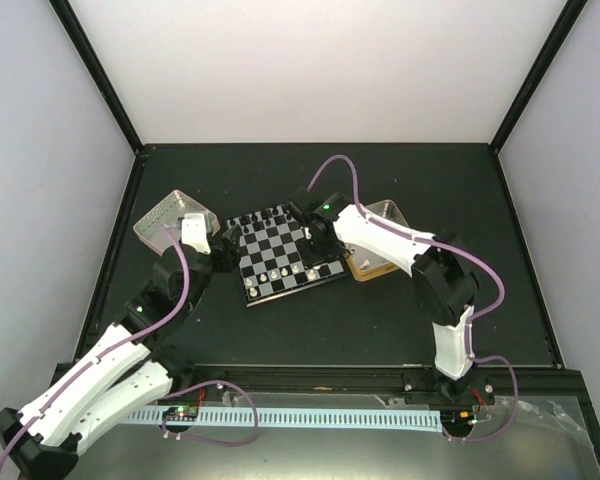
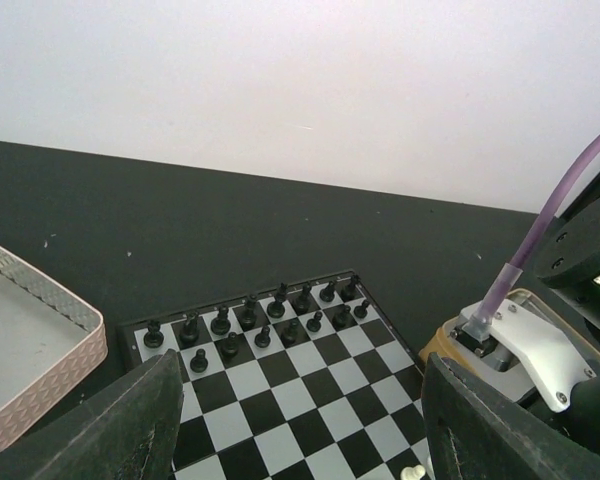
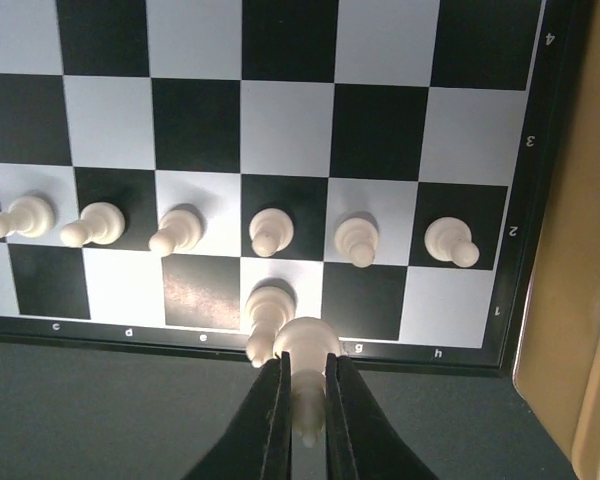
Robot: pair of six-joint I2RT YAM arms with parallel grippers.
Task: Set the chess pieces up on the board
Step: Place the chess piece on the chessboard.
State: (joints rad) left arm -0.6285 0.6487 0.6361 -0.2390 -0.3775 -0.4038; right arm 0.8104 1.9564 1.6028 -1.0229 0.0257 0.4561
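Note:
The board (image 1: 280, 245) lies mid-table between the arms. Black pieces (image 2: 255, 320) fill its two far rows in the left wrist view. White pawns (image 3: 270, 232) stand in a line on the second rank, and one taller white piece (image 3: 268, 310) stands on the first rank, with another white piece at its near left corner. My right gripper (image 3: 305, 365) is shut on a white piece (image 3: 305, 345), held just above the board's near edge beside that taller piece. My left gripper (image 2: 300, 440) hovers open over the board's left side with nothing between its fingers (image 2: 130, 430).
A pale silver-pink tin (image 1: 170, 218) sits left of the board, also showing as the tin (image 2: 40, 340) in the left wrist view. A gold-rimmed tin (image 1: 365, 268) lies right of the board under the right arm. A white slotted strip (image 1: 310, 415) runs along the near edge.

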